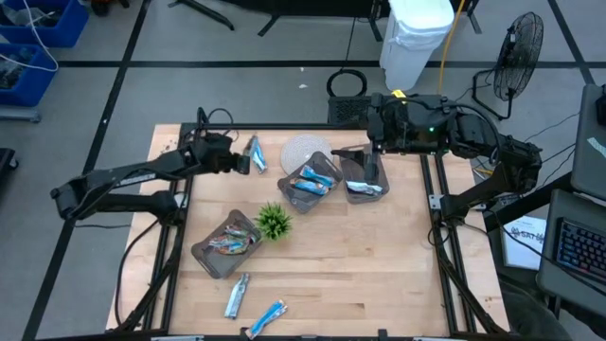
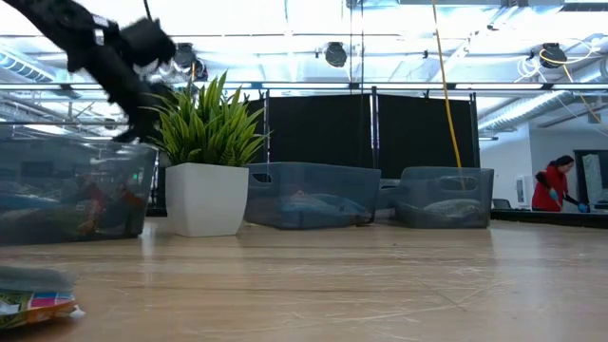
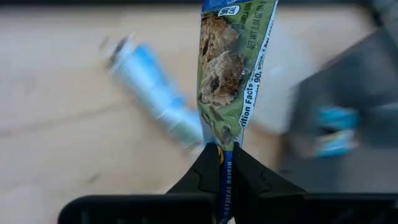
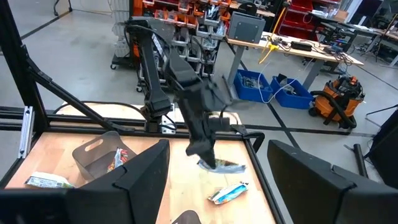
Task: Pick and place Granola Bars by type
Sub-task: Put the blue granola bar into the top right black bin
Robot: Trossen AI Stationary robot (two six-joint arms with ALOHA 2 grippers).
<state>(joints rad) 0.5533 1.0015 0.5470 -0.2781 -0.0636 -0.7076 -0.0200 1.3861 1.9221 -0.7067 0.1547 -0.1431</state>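
Observation:
My left gripper [image 1: 244,161] hangs over the far left of the table, shut on a granola bar with a greenish-grey wrapper [image 3: 227,68]. A blue bar [image 3: 155,93] lies flat on the wood below it. Other bars fill the middle tray [image 1: 311,182], the right tray [image 1: 363,182] and the near-left tray [image 1: 227,246]. Two blue-silver bars [image 1: 237,296] [image 1: 268,317] lie near the table's near edge. My right gripper [image 1: 367,166] waits open above the right tray, its fingers [image 4: 140,177] spread wide. My left gripper pinches the greenish-grey bar by one short end [image 3: 221,149] between its two fingers. The bar runs straight out along the fingers. In the right wrist view the bar [image 4: 217,165] hangs slanting below the gripper, lifted clear of the table.
A small green plant in a white pot [image 1: 275,221] stands mid-table between the trays. A pale round thing [image 1: 303,150] lies beyond the middle tray. Bare wood stretches across the near right of the table [image 1: 379,275]. A person in red [image 2: 551,185] works far off in the room.

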